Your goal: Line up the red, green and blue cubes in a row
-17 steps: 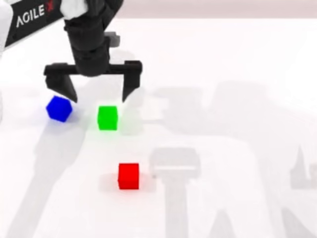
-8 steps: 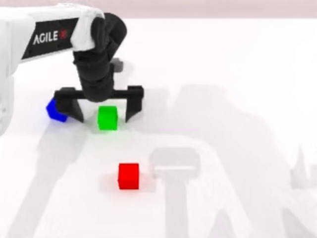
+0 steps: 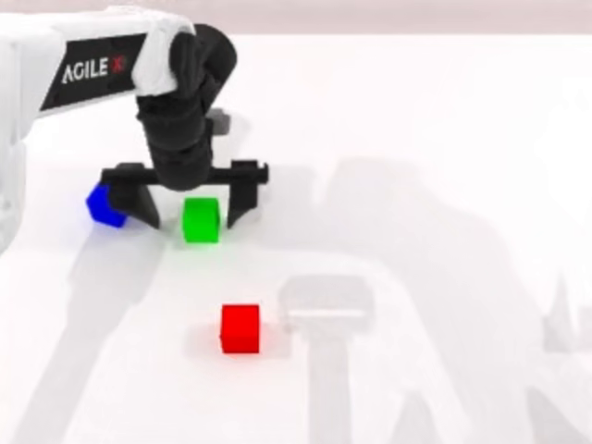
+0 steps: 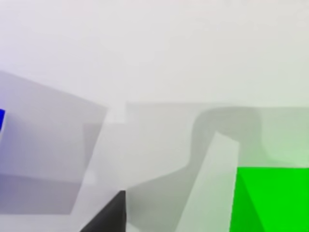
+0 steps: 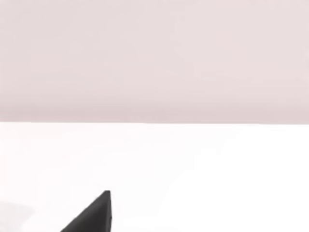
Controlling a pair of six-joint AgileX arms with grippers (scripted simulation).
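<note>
My left gripper [image 3: 191, 215]: fingers spread, straddling the small bright green cube [image 3: 201, 220], not gripping | bright blue cube [image 3: 104, 206]: just beside, nearer the white tabletop's [image 3: 444, 139] left edge | bright red cube [image 3: 240, 328]: apart, toward the near edge | right gripper: unseen from above.

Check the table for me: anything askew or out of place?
Only the blue cube stands out: it sits turned at an angle, partly under a finger of the left hand, which straddles the green cube. The red cube lies square, nearer the camera, out of line.
</note>
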